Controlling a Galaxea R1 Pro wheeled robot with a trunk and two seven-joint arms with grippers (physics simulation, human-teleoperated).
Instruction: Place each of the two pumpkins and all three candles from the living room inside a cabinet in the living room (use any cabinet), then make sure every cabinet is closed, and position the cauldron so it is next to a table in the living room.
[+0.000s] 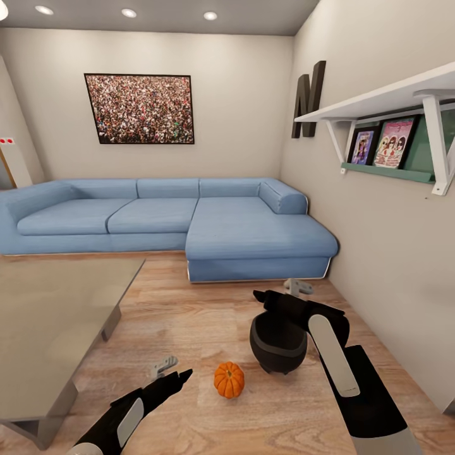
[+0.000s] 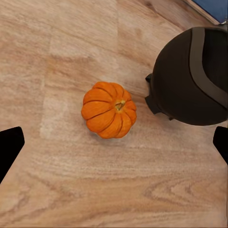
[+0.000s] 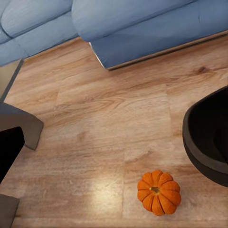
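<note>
Large dark letter N point(image 1: 309, 99) on right wall; covers on shelf point(image 1: 385, 101) too small to read. Pumpkin point(image 1: 229, 379) small, bright orange, ribbed, short stem, upright on plank floor point(image 1: 189, 328), just beside cauldron point(image 1: 278, 344), apart from it. Cauldron glossy black, wide mouth, on floor between sofa point(image 1: 253, 237) and robot. Grey-brown table point(image 1: 57, 316) at left. Left gripper point(image 1: 165, 369) above floor near pumpkin, fingers spread, empty. Right gripper point(image 1: 297, 287) over cauldron; state unclear.
</note>
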